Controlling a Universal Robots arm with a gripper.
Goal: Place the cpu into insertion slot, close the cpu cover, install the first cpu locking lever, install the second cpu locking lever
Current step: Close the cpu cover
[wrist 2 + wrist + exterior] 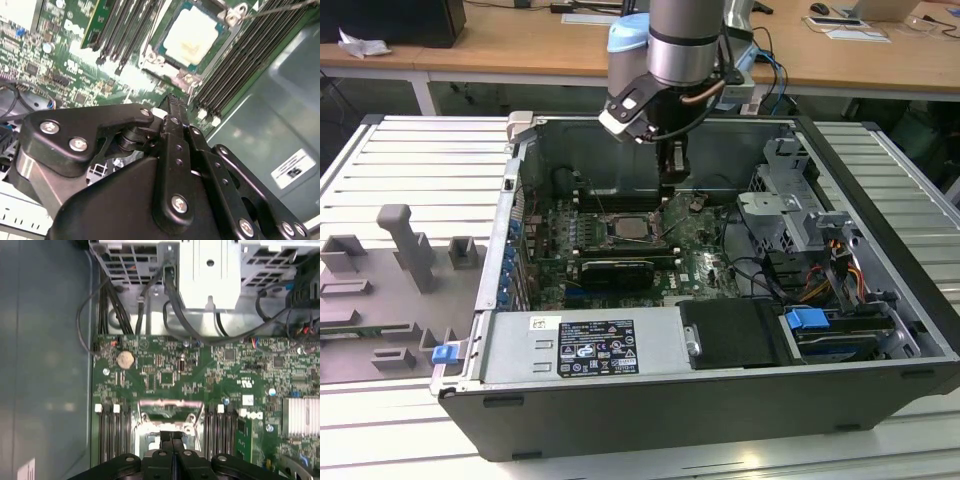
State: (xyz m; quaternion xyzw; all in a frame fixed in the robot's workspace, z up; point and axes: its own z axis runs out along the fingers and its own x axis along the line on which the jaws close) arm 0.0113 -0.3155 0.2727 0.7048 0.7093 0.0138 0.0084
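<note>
- Black two-fingered metal gripper [171, 100], second wrist view: fingers pressed together and clenched on nothing, the tip hanging near the socket.
- Small square cpu with a pale silvery face [192, 35], same view: lies flat within the square, silver-rimmed insertion slot [234, 15]. The silver frame-shaped cpu cover [176, 73] appears folded down round it; whether it is fully seated cannot be told.
- Thin silver wire lever [277, 8]: runs past the slot's corner. Latched or loose cannot be told.
- Long black memory slots [250, 55]: flank the socket.
- First wrist view: the closed fingertips overlap the socket's silver rim on the green motherboard [200, 370].
- Exterior view: the arm reaches into the open dark grey computer case [720, 400], with the gripper near the slot, toward the exterior view's right.
- Judgement: placing and covering look done, and the lever stage is in hand. The next move calls for setting the closed tip squarely on the thin wire and pressing it under its catch, clear of the memory slots.
</note>
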